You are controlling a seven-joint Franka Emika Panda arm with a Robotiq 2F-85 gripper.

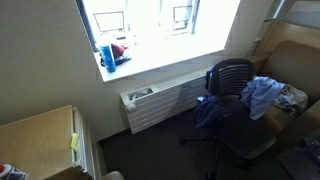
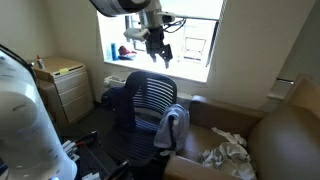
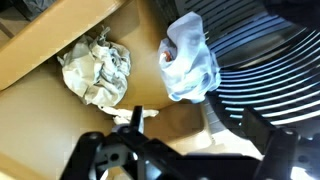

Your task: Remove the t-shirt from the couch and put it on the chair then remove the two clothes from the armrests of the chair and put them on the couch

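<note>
The crumpled pale t-shirt [image 3: 95,68] lies on the tan couch [image 3: 40,50] seat, also seen in both exterior views [image 2: 225,152] [image 1: 291,98]. Beside the couch [image 2: 285,130] stands the black chair [image 2: 150,100], its mesh back [image 3: 265,85] filling the right of the wrist view. A light blue garment [image 3: 188,60] [image 2: 172,126] [image 1: 262,94] hangs over the armrest nearest the couch. A dark navy garment [image 1: 210,110] drapes the other armrest. My gripper [image 2: 158,48] hangs high above the chair, open and empty; in the wrist view my gripper [image 3: 185,160] looks down on the couch seat.
A bright window with a sill holding a blue cup [image 1: 107,54] is behind the chair, over a white radiator [image 1: 160,100]. A wooden cabinet [image 2: 65,85] stands at the side. The robot's white base [image 2: 25,120] fills one corner. Dark carpet surrounds the chair's wheels.
</note>
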